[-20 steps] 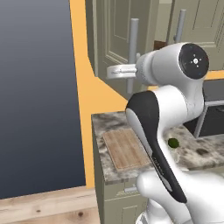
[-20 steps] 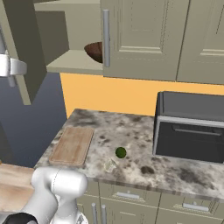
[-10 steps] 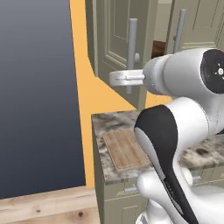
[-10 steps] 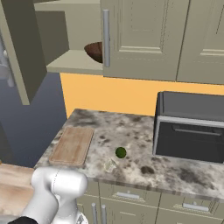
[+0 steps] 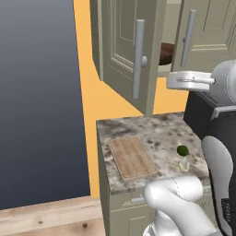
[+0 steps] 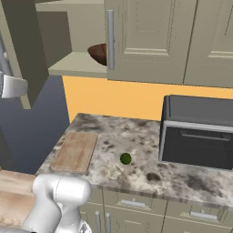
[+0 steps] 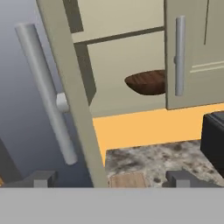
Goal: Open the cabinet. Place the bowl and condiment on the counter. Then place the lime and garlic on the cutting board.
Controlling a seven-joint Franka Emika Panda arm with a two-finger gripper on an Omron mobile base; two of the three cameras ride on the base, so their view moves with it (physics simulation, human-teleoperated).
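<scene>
One cabinet (image 6: 150, 41) door now swung open, my gripper (image 7: 111, 178) has spread apart off its handle (image 7: 46, 92); the closed right door is next.

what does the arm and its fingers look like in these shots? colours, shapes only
The arm is glossy white with rounded, tubular links, and a dark band runs along one link in the left base view. The hand is a flat, pale grey-white block. In the hand view the fingers are small, dark grey and squared-off. No cables are visible, but the dark band has lettering.
</scene>
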